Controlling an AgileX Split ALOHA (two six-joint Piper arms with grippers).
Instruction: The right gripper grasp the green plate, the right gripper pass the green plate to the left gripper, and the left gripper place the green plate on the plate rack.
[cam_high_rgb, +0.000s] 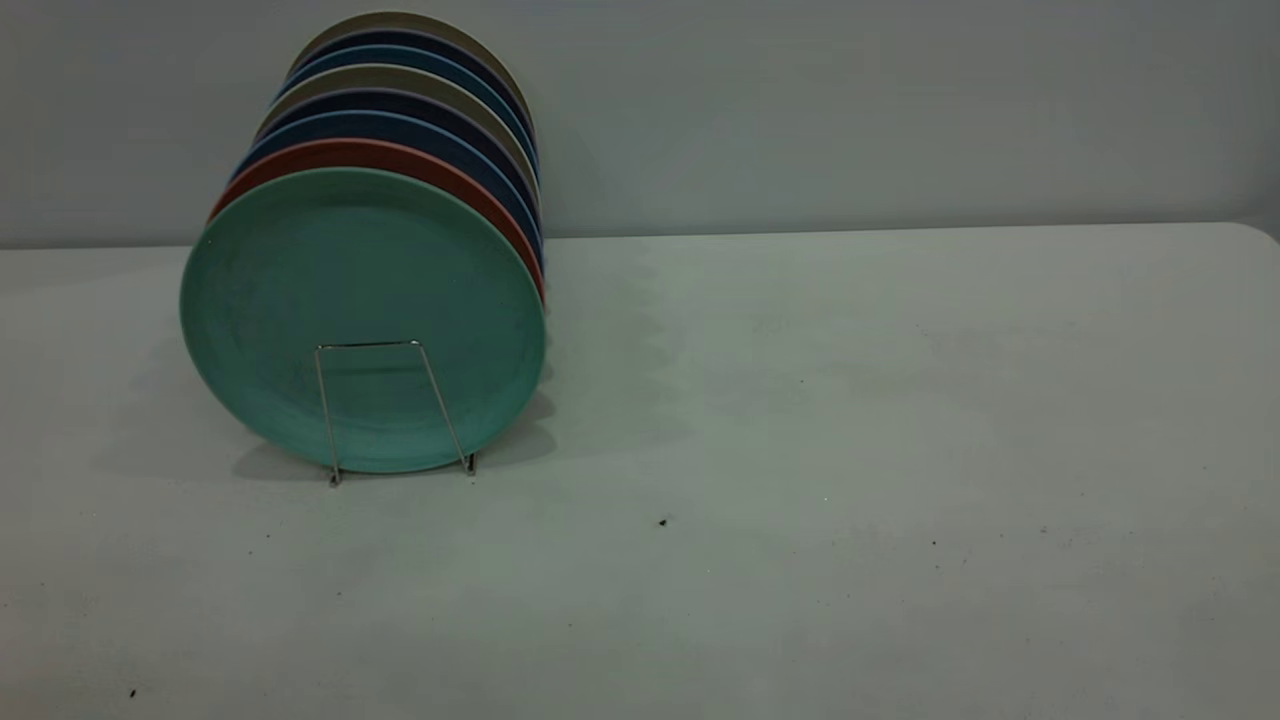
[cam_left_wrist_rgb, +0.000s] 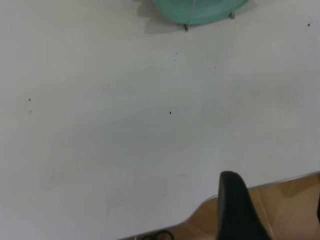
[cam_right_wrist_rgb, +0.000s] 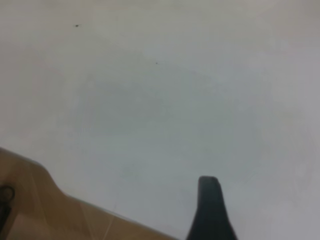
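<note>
A: What do you see, near end first?

B: Nearest in the ext. view I've got bare pale counter (cam_high_rgb: 800, 450), a few dark specks on it. No arms in that view. Left claw (cam_left_wrist_rgb: 280, 212): only one black finger (cam_left_wrist_rgb: 235, 207) shows in its wrist cam, over the counter edge, w/ brown floor beyond. Can't tell how wide it's open; nothing seen in it.

A: Right side?

B: Same story. Right claw (cam_right_wrist_rgb: 240, 210) shows one black finger (cam_right_wrist_rgb: 209, 207) above the counter edge, so I can't tell open or closed. Nothing visibly held.

A: And the green plate?

B: Green plate (cam_high_rgb: 362, 318) stands upright on edge at the counter's left, foremost in the row, behind the front wire loop of the plate rack (cam_high_rgb: 395, 412). Left wrist cam catches its lower rim too. Right behind it is a salmon plate (cam_high_rgb: 470, 185), then dark blue plates (cam_high_rgb: 455, 140) and beige ones (cam_high_rgb: 420, 80) further back, all on edge.
</note>
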